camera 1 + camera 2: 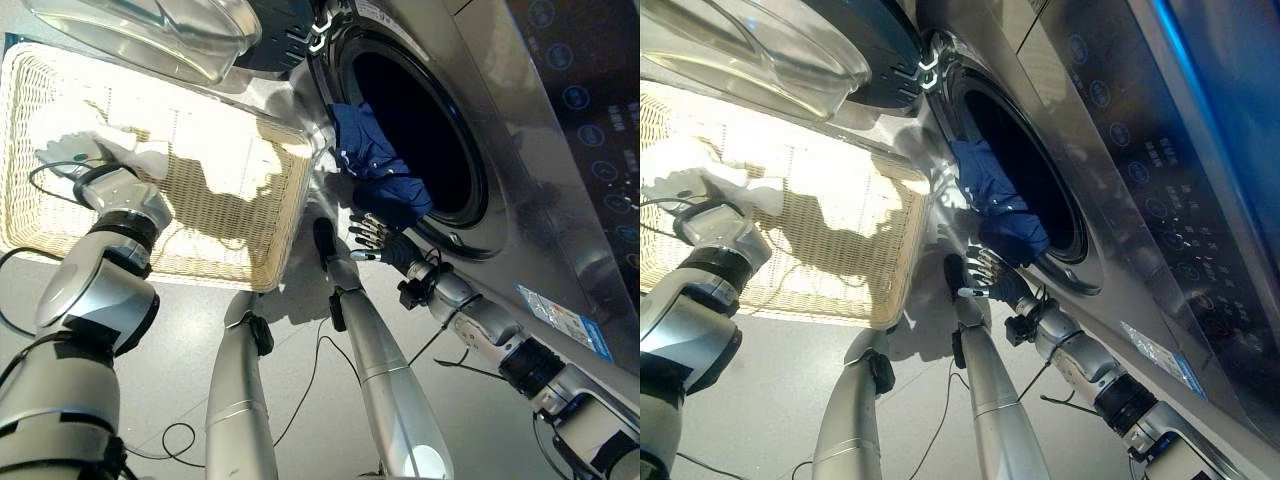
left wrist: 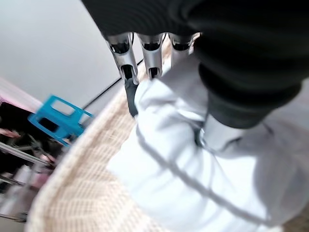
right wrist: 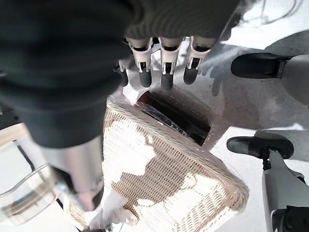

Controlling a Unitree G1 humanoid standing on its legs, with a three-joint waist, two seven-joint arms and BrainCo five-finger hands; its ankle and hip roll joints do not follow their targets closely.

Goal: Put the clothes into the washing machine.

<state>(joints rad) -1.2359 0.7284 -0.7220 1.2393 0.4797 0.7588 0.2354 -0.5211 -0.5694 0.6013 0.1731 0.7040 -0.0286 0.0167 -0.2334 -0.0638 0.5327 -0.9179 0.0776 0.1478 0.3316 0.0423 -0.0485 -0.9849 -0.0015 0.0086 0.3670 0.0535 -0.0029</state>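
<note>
A white garment [image 1: 95, 135] lies bunched at the far left of a wicker basket [image 1: 285, 215]. My left hand [image 1: 92, 172] is down in it; in the left wrist view the fingers [image 2: 126, 58] and thumb are closing on a fold of the white garment [image 2: 193, 164]. A dark blue garment [image 1: 368, 150] hangs over the lower rim of the washing machine's round opening [image 1: 440, 130], partly inside the drum. My right hand [image 1: 382, 240] hovers just below the blue garment's hanging end, fingers [image 3: 166, 63] straight and holding nothing.
The machine's glass door [image 1: 150, 30] is swung open above the basket. The machine's silver front [image 1: 540, 230] runs along the right. The basket sits on a grey floor beside the machine. A blue stool [image 2: 60, 118] stands beyond the basket's rim.
</note>
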